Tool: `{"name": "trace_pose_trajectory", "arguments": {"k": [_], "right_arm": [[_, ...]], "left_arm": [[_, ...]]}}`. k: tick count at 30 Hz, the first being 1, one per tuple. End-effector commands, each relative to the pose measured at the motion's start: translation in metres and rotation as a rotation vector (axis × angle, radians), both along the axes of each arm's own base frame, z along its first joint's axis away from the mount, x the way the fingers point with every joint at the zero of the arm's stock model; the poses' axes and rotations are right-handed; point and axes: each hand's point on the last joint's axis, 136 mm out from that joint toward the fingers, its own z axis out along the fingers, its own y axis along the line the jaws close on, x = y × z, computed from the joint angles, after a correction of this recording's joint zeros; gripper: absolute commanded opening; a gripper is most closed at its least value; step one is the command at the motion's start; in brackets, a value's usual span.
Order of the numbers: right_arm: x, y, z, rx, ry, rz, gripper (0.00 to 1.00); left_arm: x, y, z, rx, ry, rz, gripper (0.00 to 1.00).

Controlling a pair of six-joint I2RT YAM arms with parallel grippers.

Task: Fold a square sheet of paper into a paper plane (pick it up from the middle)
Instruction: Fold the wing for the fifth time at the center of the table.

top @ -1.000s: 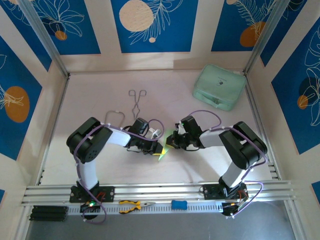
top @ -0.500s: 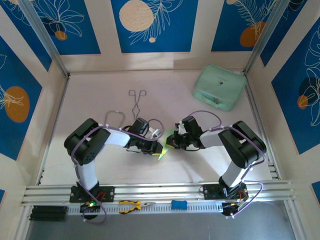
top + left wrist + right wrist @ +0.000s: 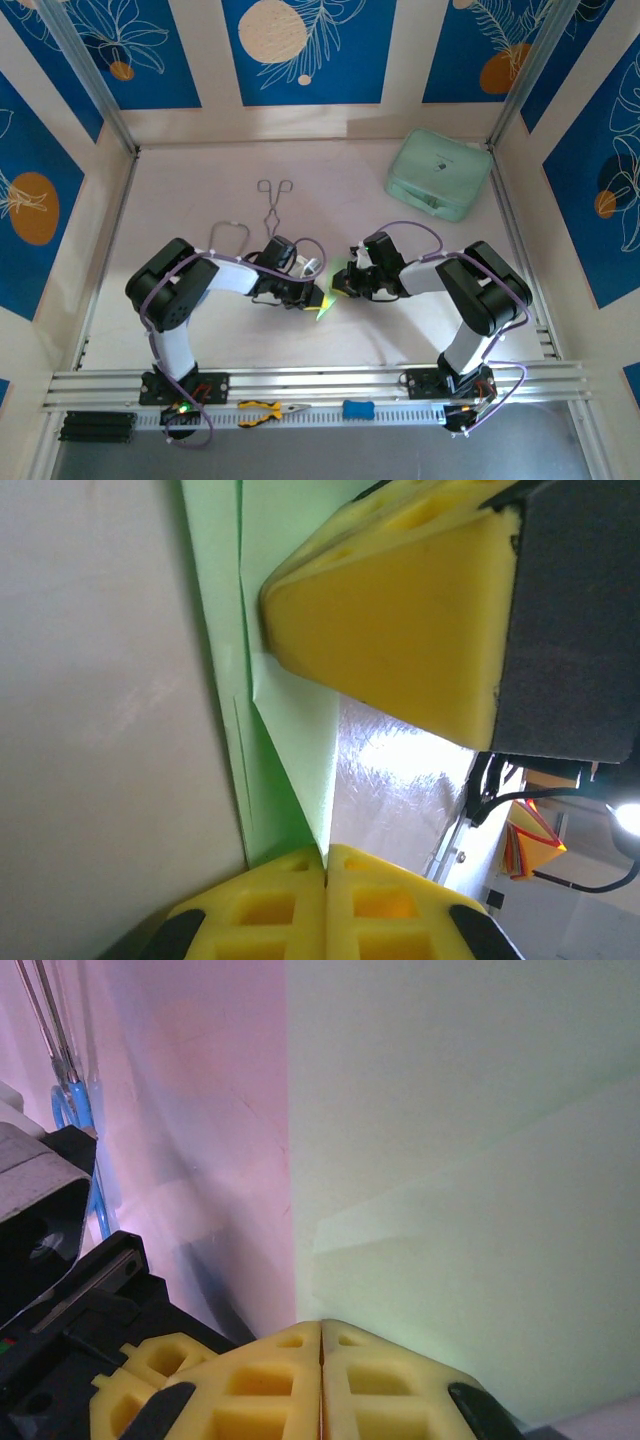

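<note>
My left gripper [image 3: 325, 852] has its yellow fingers pressed together on a corner of the light-green sheet of paper [image 3: 285, 705], which carries several creases. My right gripper [image 3: 320, 1328] is likewise clamped shut on the sheet's edge, and folded layers spread away from its pads. From above, both grippers meet tip to tip at the paper over the near middle of the table [image 3: 200, 200]. The metal tongs [image 3: 274, 205] lie just beyond, and the mint-green case [image 3: 438, 175] sits in the back right corner.

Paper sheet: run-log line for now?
paper sheet: creased, part-folded | left gripper: shut on paper sheet | right gripper: shut on paper sheet
</note>
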Motion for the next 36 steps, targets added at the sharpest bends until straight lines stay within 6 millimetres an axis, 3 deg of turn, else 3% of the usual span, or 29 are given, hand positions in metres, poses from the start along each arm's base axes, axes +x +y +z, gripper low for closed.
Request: {"name": "trace_pose_trajectory", "arguments": {"k": [1, 15, 21, 26, 31, 33, 36], "right_arm": [[-0.021, -0.022, -0.040, -0.145, 0.117, -0.027, 0.10], [-0.023, -0.028, -0.050, -0.201, 0.152, -0.038, 0.09], [-0.023, -0.028, -0.050, -0.204, 0.155, -0.038, 0.09], [-0.023, -0.029, -0.051, -0.209, 0.159, -0.040, 0.09], [-0.026, -0.032, -0.055, -0.225, 0.175, -0.044, 0.09], [-0.026, -0.032, -0.057, -0.227, 0.178, -0.046, 0.09], [-0.026, -0.032, -0.057, -0.228, 0.181, -0.048, 0.09]], "left_arm": [[-0.019, 0.006, -0.001, -0.005, 0.071, -0.036, 0.00], [-0.049, 0.013, -0.020, 0.069, 0.165, -0.107, 0.00], [-0.052, 0.018, -0.023, 0.108, 0.156, -0.103, 0.02], [-0.052, 0.016, -0.015, 0.079, 0.137, -0.103, 0.06], [-0.052, 0.015, -0.006, 0.059, 0.118, -0.098, 0.00], [-0.053, 0.016, -0.007, 0.062, 0.123, -0.096, 0.06], [-0.054, 0.016, -0.006, 0.057, 0.121, -0.094, 0.06]]}}
